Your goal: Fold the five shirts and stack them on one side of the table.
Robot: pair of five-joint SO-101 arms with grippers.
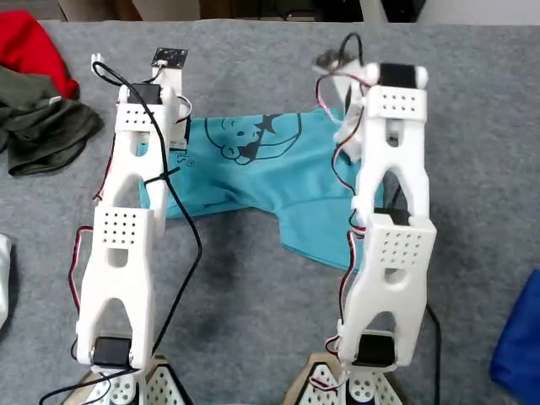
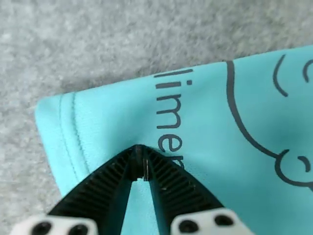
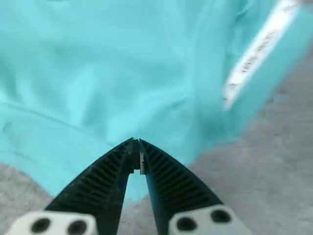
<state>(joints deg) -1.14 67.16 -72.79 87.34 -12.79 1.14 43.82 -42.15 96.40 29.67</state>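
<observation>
A teal shirt (image 1: pixel 253 173) with a dark line drawing lies partly folded on the grey table, between the two arms. My left gripper (image 2: pixel 139 152) is shut, its tips pinched on the teal shirt (image 2: pixel 220 127) near a hemmed corner beside the printed letters. In the high view the left gripper (image 1: pixel 175 133) sits at the shirt's far left edge. My right gripper (image 3: pixel 137 147) is shut on the teal shirt (image 3: pixel 98 73), with creases running toward its tips and a white label (image 3: pixel 259 46) showing nearby. Seen from above, the right gripper (image 1: pixel 348 128) is at the shirt's far right edge.
A red shirt (image 1: pixel 29 46) and a dark olive shirt (image 1: pixel 42 122) lie bunched at the far left. A blue shirt (image 1: pixel 519 337) rests at the near right edge. Something white (image 1: pixel 4 278) shows at the left edge. Bare grey table (image 1: pixel 236 287) lies between the arm bases.
</observation>
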